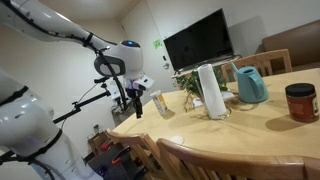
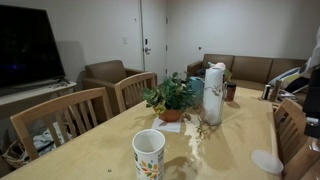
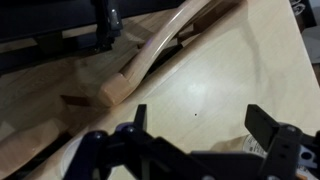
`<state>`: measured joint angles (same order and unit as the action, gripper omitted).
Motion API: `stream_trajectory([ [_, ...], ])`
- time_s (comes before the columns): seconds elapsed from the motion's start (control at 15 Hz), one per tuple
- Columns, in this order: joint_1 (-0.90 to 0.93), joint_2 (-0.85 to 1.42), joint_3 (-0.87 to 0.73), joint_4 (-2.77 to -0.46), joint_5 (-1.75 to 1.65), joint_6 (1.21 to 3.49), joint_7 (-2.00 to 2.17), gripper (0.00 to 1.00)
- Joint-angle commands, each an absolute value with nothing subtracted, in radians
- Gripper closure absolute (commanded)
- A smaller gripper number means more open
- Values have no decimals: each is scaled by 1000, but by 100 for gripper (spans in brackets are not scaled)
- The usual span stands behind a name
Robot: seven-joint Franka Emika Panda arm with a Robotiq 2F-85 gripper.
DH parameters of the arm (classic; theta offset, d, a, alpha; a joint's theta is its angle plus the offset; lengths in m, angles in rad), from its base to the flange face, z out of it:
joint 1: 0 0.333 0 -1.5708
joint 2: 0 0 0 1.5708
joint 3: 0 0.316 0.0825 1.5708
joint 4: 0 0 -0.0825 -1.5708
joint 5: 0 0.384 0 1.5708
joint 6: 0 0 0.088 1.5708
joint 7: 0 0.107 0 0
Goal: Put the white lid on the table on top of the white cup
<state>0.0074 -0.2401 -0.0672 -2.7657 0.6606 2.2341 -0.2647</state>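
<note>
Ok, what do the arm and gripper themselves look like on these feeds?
The arm is glossy white, with rounded segments and black bands at the joints. The gripper is black; in the wrist view its two fingers are dark, angular pieces on linkages. A thin black cable or rod runs beside the arm. No markings are legible.

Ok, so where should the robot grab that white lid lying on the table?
Probably by its rim, coming straight down from above. The white lid lies flat and thin on the table, so only its opposite edges can be pinched.
</note>
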Motion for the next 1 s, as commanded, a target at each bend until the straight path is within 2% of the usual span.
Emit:
stream_trajectory([
  [0.0,-8,-239,-100,-2735,703,2093,-184,0],
  [0.53,-44,-213,-113,-2722,784,1907,-91,0],
  [0.93,-66,-112,-114,-2717,815,1925,-46,0],
])
